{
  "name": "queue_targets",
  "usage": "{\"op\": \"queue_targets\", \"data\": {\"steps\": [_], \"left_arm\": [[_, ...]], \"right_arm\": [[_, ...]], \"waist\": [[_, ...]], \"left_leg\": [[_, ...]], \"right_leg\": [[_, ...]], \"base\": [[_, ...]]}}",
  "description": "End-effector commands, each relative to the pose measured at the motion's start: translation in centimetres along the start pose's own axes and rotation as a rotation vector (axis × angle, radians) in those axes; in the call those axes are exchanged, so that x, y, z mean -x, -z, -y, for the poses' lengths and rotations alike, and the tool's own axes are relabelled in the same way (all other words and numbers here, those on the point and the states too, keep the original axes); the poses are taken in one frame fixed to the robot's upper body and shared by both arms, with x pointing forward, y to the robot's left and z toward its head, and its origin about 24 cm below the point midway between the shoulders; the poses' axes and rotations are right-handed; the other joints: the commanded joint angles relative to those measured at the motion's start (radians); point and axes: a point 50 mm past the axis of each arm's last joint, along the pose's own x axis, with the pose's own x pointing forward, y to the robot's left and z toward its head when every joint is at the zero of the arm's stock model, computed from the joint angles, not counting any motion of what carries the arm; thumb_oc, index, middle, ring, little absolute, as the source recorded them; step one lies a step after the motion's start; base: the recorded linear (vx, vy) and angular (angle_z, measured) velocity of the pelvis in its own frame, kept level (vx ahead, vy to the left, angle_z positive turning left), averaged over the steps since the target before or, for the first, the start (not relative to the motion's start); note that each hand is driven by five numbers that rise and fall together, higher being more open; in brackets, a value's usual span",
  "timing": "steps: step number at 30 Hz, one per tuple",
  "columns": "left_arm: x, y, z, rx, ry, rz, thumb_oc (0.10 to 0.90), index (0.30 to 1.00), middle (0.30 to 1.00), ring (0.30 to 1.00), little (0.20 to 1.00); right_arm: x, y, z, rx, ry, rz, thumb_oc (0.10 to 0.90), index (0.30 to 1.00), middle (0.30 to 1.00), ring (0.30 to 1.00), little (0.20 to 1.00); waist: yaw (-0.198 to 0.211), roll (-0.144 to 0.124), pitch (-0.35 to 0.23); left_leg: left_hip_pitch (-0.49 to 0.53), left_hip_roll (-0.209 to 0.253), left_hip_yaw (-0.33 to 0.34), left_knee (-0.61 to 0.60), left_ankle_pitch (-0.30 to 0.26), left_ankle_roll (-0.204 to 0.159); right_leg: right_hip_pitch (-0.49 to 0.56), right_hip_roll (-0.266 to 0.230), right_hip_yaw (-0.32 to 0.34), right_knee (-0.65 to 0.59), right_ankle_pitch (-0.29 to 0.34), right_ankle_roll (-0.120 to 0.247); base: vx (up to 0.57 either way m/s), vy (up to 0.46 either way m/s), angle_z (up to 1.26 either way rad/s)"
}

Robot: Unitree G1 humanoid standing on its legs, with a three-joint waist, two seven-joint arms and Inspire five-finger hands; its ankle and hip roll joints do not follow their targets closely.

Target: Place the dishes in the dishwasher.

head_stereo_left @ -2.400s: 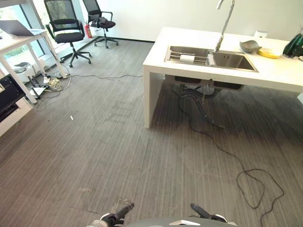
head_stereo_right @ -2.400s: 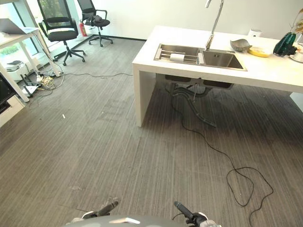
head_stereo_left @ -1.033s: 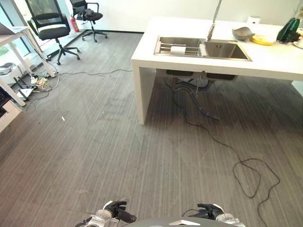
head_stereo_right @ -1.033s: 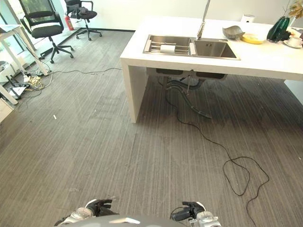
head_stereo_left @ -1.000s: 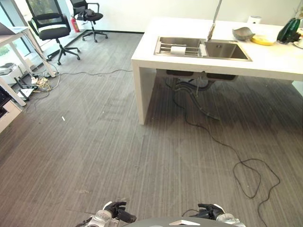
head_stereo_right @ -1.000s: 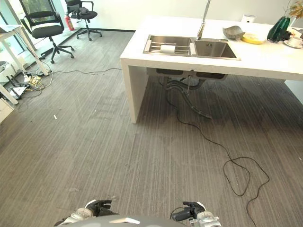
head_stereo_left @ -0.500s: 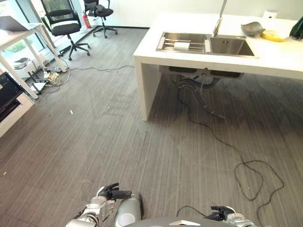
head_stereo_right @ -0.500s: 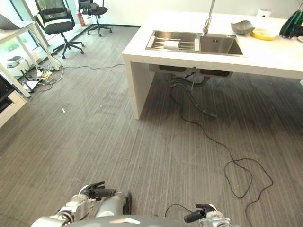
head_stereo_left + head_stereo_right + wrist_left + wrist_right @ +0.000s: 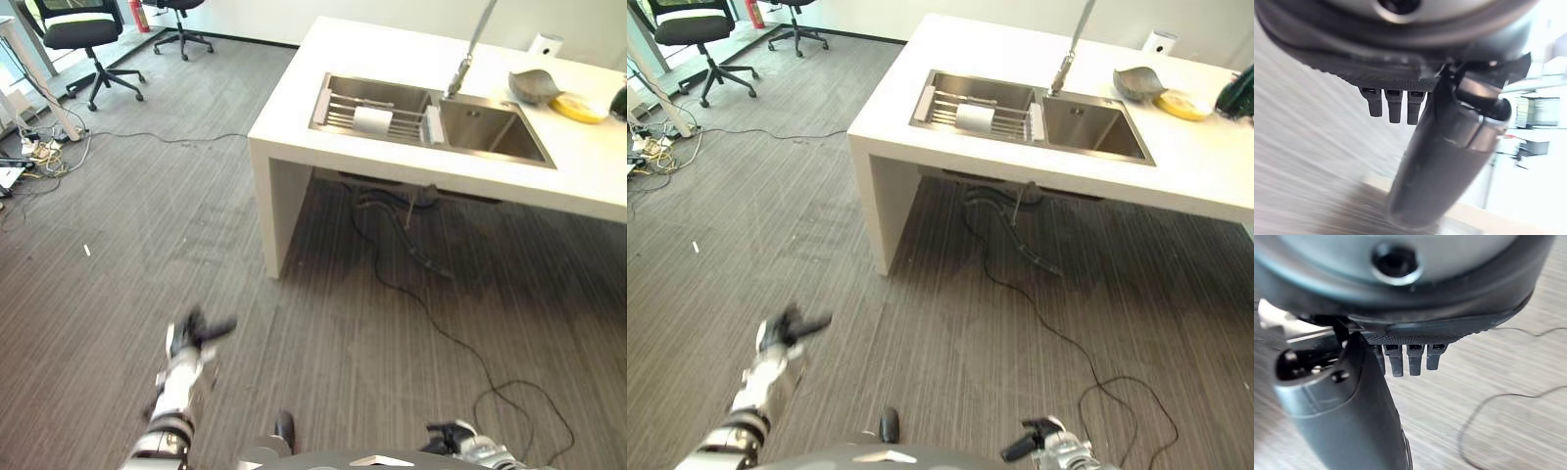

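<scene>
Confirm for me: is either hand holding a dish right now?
No. The left hand is raised over bare floor with nothing in it, and the right hand hangs low, also empty; the grey bowl sits on the counter.

grey bowl [image 9: 536, 86], yellow dish [image 9: 578, 108], on counter [image 9: 607, 166]

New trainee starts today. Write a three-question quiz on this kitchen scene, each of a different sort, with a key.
1. True or false: the left hand holds a dish.
2. Where does the white roll lie? A) on the floor B) on the rack in the sink's left basin C) on an office chair
3. Fill in: the grey bowl stands on the counter beside a ______ dish.

Key: 1 false; 2 B; 3 yellow.
</scene>
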Motion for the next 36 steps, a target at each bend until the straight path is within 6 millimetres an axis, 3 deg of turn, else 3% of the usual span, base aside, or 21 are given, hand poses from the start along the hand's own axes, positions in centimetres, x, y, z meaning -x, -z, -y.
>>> {"op": "queue_targets", "data": {"steps": [1, 2, 3, 4, 5, 6, 7, 9, 11, 13, 17, 19, 22, 23, 24, 25, 26, 28, 31, 34, 36], "left_arm": [[-1.8, -11.0, 1.8, -0.096, -0.020, 0.492, 0.800, 0.900, 0.900, 0.900, 0.900], [-1.8, -11.0, 1.8, -0.096, -0.020, 0.492, 0.800, 0.900, 0.900, 0.900, 0.900], [-1.7, -13.2, 2.6, -0.137, 0.008, 0.575, 0.800, 0.900, 0.900, 0.900, 0.900], [0.4, -17.5, 4.3, -0.142, 0.066, 0.789, 0.800, 0.900, 0.900, 0.900, 0.900], [0.4, -17.5, 4.3, -0.142, 0.065, 0.788, 0.800, 0.900, 0.900, 0.900, 0.900], [1.5, -18.8, 5.6, -0.136, 0.118, 0.864, 0.800, 0.900, 0.900, 0.900, 0.900], [1.6, -18.7, 5.6, -0.137, 0.118, 0.862, 0.800, 0.900, 0.900, 0.900, 0.900], [2.8, -19.5, 7.0, -0.151, 0.192, 0.931, 0.800, 0.900, 0.900, 0.900, 0.900], [3.5, -19.6, 8.1, -0.218, 0.255, 0.967, 0.800, 0.900, 0.900, 0.900, 0.900], [4.3, -19.8, 9.7, -0.294, 0.346, 1.009, 0.800, 0.900, 0.900, 0.900, 0.900], [5.1, -19.8, 9.5, -0.385, 0.372, 1.063, 0.800, 0.900, 0.900, 0.900, 0.900], [5.6, -19.7, 8.9, -0.407, 0.374, 1.089, 0.800, 0.900, 0.900, 0.900, 0.900], [6.0, -19.7, 8.5, -0.402, 0.378, 1.105, 0.800, 0.900, 0.900, 0.900, 0.900], [6.2, -19.9, 8.4, -0.405, 0.377, 1.121, 0.800, 0.900, 0.900, 0.900, 0.900], [7.0, -20.4, 8.8, -0.381, 0.409, 1.159, 0.800, 0.900, 0.900, 0.900, 0.900], [7.3, -20.7, 8.8, -0.380, 0.408, 1.181, 0.800, 0.900, 0.900, 0.900, 0.900], [7.9, -21.2, 8.8, -0.384, 0.411, 1.217, 0.800, 0.900, 0.900, 0.900, 0.900], [8.0, -20.7, 9.2, -0.432, 0.421, 1.228, 0.800, 0.900, 0.900, 0.900, 0.900], [9.0, -20.5, 9.2, -0.415, 0.477, 1.260, 0.800, 0.900, 0.900, 0.900, 0.900], [8.3, -19.4, 9.2, -0.366, 0.526, 1.171, 0.800, 0.900, 0.900, 0.900, 0.900], [8.4, -19.0, 8.6, -0.414, 0.539, 1.171, 0.800, 0.900, 0.900, 0.900, 0.900]], "right_arm": [[-0.1, -4.3, 2.7, -0.084, 0.081, 0.147, 0.800, 0.900, 0.900, 0.900, 0.900], [-0.1, -4.3, 2.7, -0.084, 0.081, 0.147, 0.800, 0.900, 0.900, 0.900, 0.900], [-0.1, -5.0, 3.3, -0.101, 0.095, 0.170, 0.800, 0.900, 0.900, 0.900, 0.900], [0.1, -5.6, 4.2, -0.093, 0.104, 0.198, 0.800, 0.900, 0.900, 0.900, 0.900], [0.1, -5.6, 4.2, -0.092, 0.105, 0.198, 0.800, 0.900, 0.900, 0.900, 0.900], [0.1, -5.4, 4.1, -0.063, 0.095, 0.193, 0.800, 0.900, 0.900, 0.900, 0.900], [0.1, -5.4, 4.1, -0.062, 0.095, 0.192, 0.800, 0.900, 0.900, 0.900, 0.900], [0.0, -4.4, 3.3, -0.008, 0.072, 0.155, 0.800, 0.900, 0.900, 0.900, 0.900], [0.0, -2.6, 2.7, 0.004, 0.058, 0.105, 0.800, 0.900, 0.900, 0.900, 0.900], [0.0, -0.8, 2.1, 0.003, 0.040, 0.038, 0.800, 0.900, 0.900, 0.900, 0.900], [0.1, 0.4, 0.9, 0.026, -0.002, 0.003, 0.800, 0.900, 0.900, 0.900, 0.900], [0.0, -0.1, 0.6, 0.050, -0.015, 0.016, 0.800, 0.900, 0.900, 0.900, 0.900], [0.0, -0.9, 0.9, 0.047, -0.011, 0.041, 0.800, 0.900, 0.900, 0.900, 0.900], [0.0, -1.3, 1.2, 0.034, -0.001, 0.058, 0.800, 0.900, 0.900, 0.900, 0.900], [0.0, -2.3, 2.6, 0.015, 0.036, 0.093, 0.800, 0.900, 0.900, 0.900, 0.900], [0.0, -2.8, 3.1, 0.018, 0.052, 0.105, 0.800, 0.900, 0.900, 0.900, 0.900], [0.0, -3.3, 3.6, 0.014, 0.069, 0.114, 0.800, 0.900, 0.900, 0.900, 0.900], [0.1, -3.0, 4.2, 0.021, 0.087, 0.099, 0.800, 0.900, 0.900, 0.900, 0.900], [0.1, -2.6, 3.8, 0.027, 0.071, 0.094, 0.800, 0.900, 0.900, 0.900, 0.900], [0.1, -1.9, 3.2, 0.030, 0.053, 0.077, 0.800, 0.900, 0.900, 0.900, 0.900], [0.2, 0.4, 2.0, -0.011, 0.015, 0.020, 0.800, 0.900, 0.900, 0.900, 0.900]], "waist": [[-0.039, 0.072, 0.009], [-0.039, 0.072, 0.009], [-0.068, 0.099, 0.030], [-0.106, 0.128, 0.052], [-0.110, 0.125, 0.054], [-0.135, 0.121, 0.062], [-0.142, 0.122, 0.064], [-0.158, 0.103, 0.052], [-0.181, 0.087, 0.037], [-0.198, 0.083, 0.018], [-0.190, 0.081, -0.007], [-0.182, 0.087, -0.017], [-0.179, 0.093, -0.019], [-0.177, 0.089, -0.010], [-0.164, 0.078, 0.027], [-0.154, 0.070, 0.042], [-0.147, 0.076, 0.044], [-0.138, 0.098, 0.042], [-0.138, 0.102, 0.039], [-0.143, 0.106, 0.021], [-0.156, 0.106, -0.008]], "left_leg": [[-0.008, 0.043, 0.028, -0.006, -0.012, -0.112], [-0.008, 0.043, 0.028, -0.006, -0.012, -0.112], [0.022, 0.057, 0.019, -0.006, -0.024, -0.109], [0.073, 0.076, -0.006, -0.006, -0.058, -0.114], [0.076, 0.070, -0.011, -0.006, -0.061, -0.113], [0.107, 0.063, -0.017, -0.006, -0.072, -0.125], [0.111, 0.063, -0.023, -0.006, -0.074, -0.125], [0.129, 0.048, -0.034, -0.006, -0.099, -0.145], [0.152, 0.051, -0.062, -0.006, -0.128, -0.166], [0.181, 0.071, -0.084, -0.006, -0.151, -0.179], [0.220, 0.076, -0.089, -0.006, -0.155, -0.182], [0.238, 0.085, -0.091, 0.019, -0.167, -0.190], [0.206, 0.103, -0.099, 0.151, -0.159, -0.209], [0.167, 0.113, -0.093, 0.265, -0.121, -0.228], [0.064, 0.131, -0.106, 0.500, -0.047, -0.268], [0.027, 0.104, -0.131, 0.586, -0.048, -0.274], [0.002, 0.094, -0.127, 0.564, -0.058, -0.267], [-0.010, 0.061, -0.095, 0.373, -0.104, -0.227], [0.037, 0.061, -0.091, 0.316, -0.101, -0.217], [0.070, 0.048, -0.106, 0.210, -0.083, -0.206], [0.130, 0.043, -0.096, 0.099, -0.109, -0.188]], "right_leg": [[-0.003, 0.019, -0.025, 0.029, 0.367, -0.007], [-0.003, 0.019, -0.025, 0.029, 0.367, -0.007], [-0.067, 0.043, -0.034, 0.127, 0.357, -0.010], [-0.206, 0.033, -0.068, 0.122, 0.277, -0.049], [-0.202, 0.027, -0.070, 0.126, 0.269, -0.048], [-0.246, -0.004, -0.088, -0.015, 0.222, -0.076], [-0.237, -0.004, -0.094, -0.019, 0.219, -0.076], [-0.244, -0.034, -0.089, -0.270, 0.167, -0.106], [-0.203, -0.038, -0.050, -0.511, 0.170, -0.109], [-0.212, -0.062, -0.008, -0.567, 0.222, -0.092], [-0.172, -0.065, -0.007, -0.595, 0.232, -0.106], [-0.126, -0.056, -0.007, -0.628, 0.227, -0.122], [-0.089, -0.045, -0.008, -0.658, 0.219, -0.142], [-0.064, -0.041, -0.003, -0.676, 0.209, -0.158], [-0.005, -0.048, -0.005, -0.715, 0.197, -0.181], [0.018, -0.060, -0.005, -0.750, 0.201, -0.182], [0.028, -0.062, -0.004, -0.765, 0.196, -0.178], [0.044, -0.051, 0.023, -0.755, 0.196, -0.166], [0.055, -0.044, 0.039, -0.753, 0.187, -0.168], [0.039, -0.036, 0.041, -0.740, 0.195, -0.171], [0.041, -0.028, 0.029, -0.742, 0.185, -0.172]], "base": [[0.24, 0.117, 0.18], [0.18, 0.128, 0.29], [0.47, 0.149, 0.46], [0.48, 0.147, 0.47], [0.64, 0.058, 0.32], [0.28, -0.020, 0.20], [0.43, -0.069, 0.40], [0.37, -0.136, 0.79], [0.37, -0.197, 0.61], [0.31, -0.224, 0.51], [0.20, -0.169, 0.30], [0.26, -0.244, -0.20], [0.11, -0.176, -0.35], [0.11, -0.251, -0.18], [0.14, -0.309, -0.18], [0.15, -0.225, -0.01], [0.16, -0.044, -0.05], [0.19, 0.018, -0.53], [0.09, -0.002, -0.75], [0.07, -0.003, -0.37], [0.13, -0.012, -0.19]]}}
